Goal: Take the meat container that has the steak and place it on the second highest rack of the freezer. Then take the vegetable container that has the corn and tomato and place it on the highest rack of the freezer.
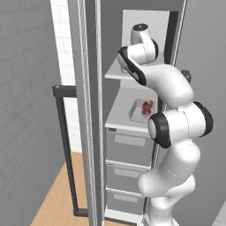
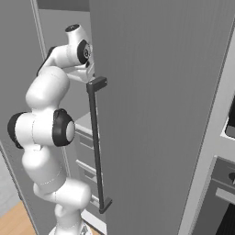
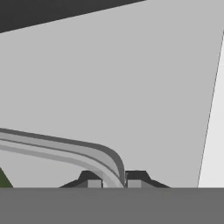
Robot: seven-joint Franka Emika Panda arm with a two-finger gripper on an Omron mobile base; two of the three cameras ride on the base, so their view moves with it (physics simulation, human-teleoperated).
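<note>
Grey block-patterned wall: fills the left side of the left base view, evenly lit.

White tiled wall strip: narrow vertical band between the grey wall and the tall cabinet edge.

Light brown wood-plank floor: lower left corner of the left base view; also the bottom left corner of the right base view.

Black-fronted oven with grey surround: lower right edge of the right base view, partly cut off.

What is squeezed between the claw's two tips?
In the hand view, the curved grey rim of a tray passes right between the claw's tips, which are shut on it. A bit of green husk shows inside the tray.
</note>
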